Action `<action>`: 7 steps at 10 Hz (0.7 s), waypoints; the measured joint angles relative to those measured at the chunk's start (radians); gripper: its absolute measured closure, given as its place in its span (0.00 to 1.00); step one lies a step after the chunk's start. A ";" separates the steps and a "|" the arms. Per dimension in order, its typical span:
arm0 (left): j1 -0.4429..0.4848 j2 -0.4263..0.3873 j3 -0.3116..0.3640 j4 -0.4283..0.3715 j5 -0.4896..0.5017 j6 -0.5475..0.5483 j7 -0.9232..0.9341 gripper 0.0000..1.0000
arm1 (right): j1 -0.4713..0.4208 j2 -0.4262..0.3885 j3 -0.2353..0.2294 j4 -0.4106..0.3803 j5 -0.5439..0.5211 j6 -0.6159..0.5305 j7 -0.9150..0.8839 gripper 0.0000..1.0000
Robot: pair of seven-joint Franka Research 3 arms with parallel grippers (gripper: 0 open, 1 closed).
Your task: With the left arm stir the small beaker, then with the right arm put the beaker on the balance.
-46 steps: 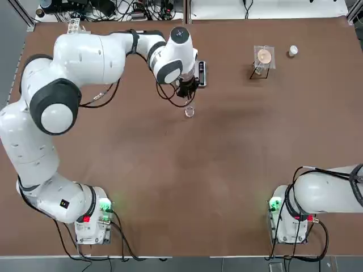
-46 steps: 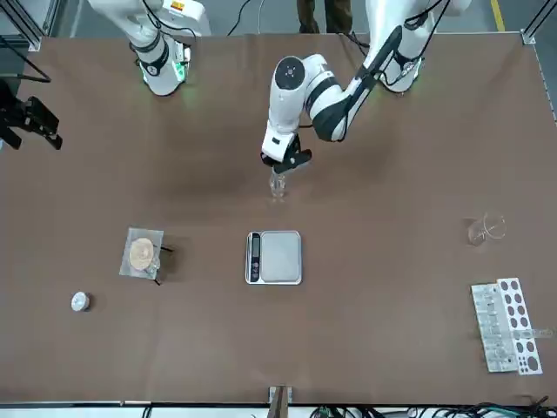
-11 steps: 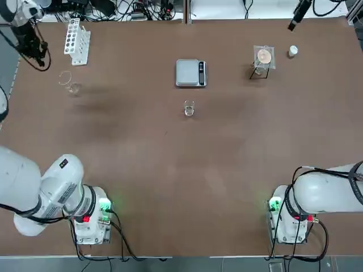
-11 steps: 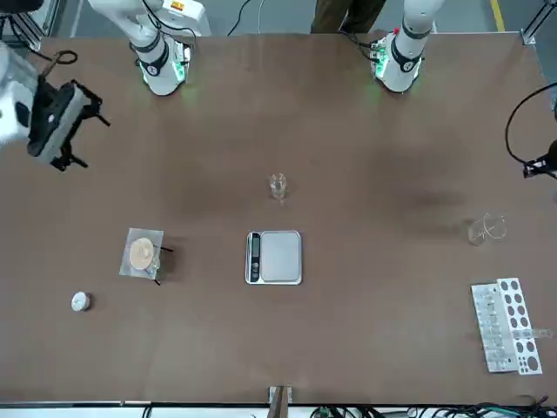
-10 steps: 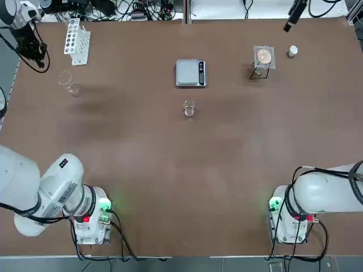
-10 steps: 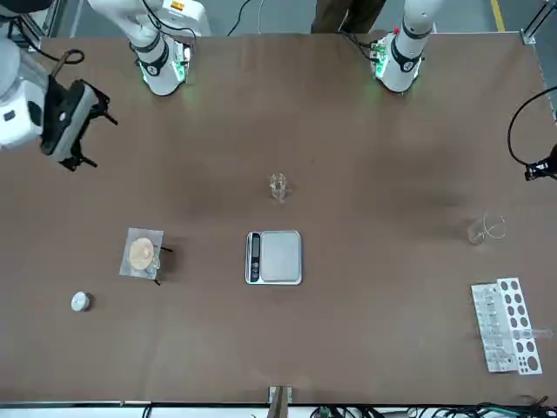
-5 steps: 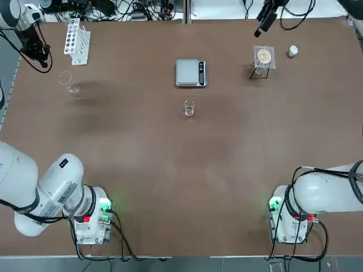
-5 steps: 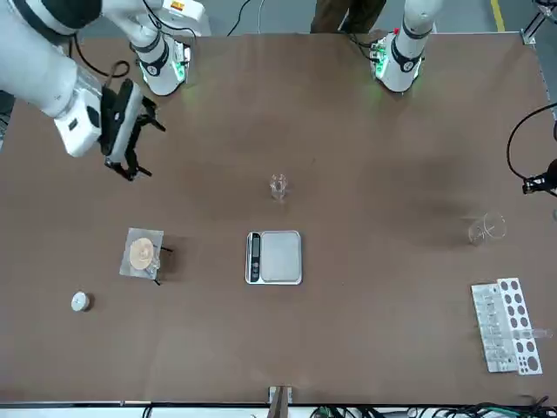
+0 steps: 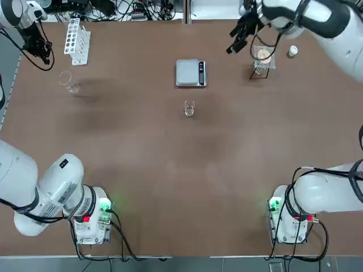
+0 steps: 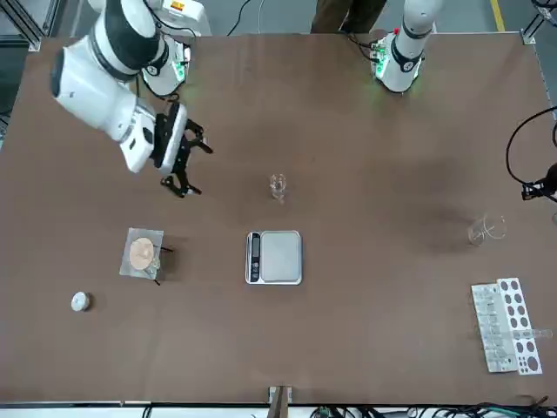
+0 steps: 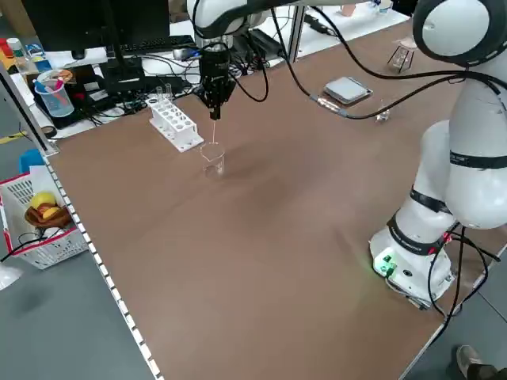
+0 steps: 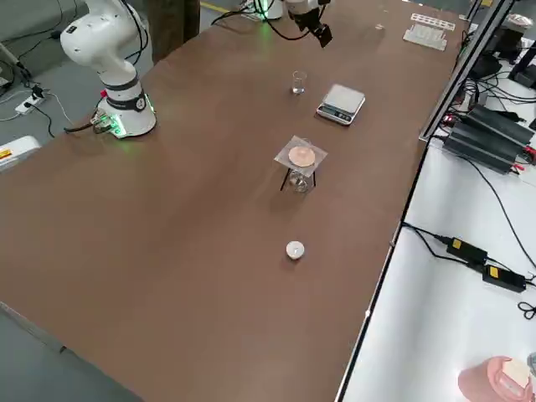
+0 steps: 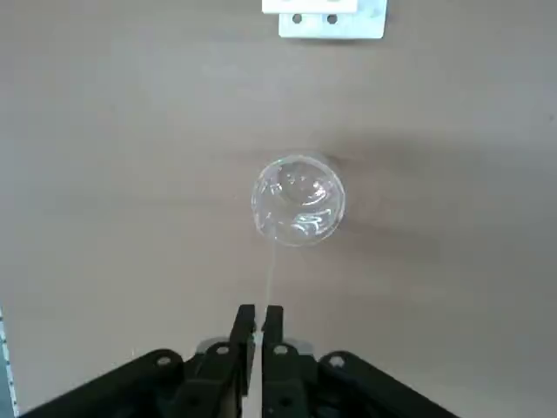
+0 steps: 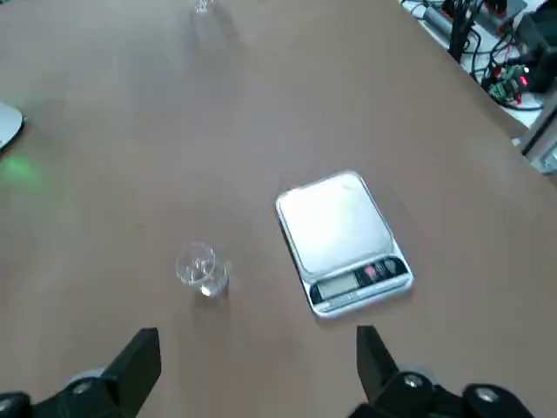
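The small beaker stands alone mid-table, just on the robot's side of the balance. My right gripper hovers above the table at the far side, to the right of the balance, open and empty. In the right wrist view both the small beaker and the balance lie ahead of its gripper. At the far left my left gripper is shut on a thin glass rod, above a wider glass vessel.
A white test-tube rack stands at the far left beside the wider glass vessel. A small tripod stand with a round disc and a small white object sit at the far right, close to the right gripper.
The right arm has swung in from the far right corner toward the balance, gripper still open. The left gripper has moved from the small beaker to the wider vessel at the far left.
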 joint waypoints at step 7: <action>0.000 0.131 -0.001 0.001 0.053 0.071 -0.004 0.93 | 0.063 0.066 0.099 -0.236 0.735 0.126 -0.689 0.00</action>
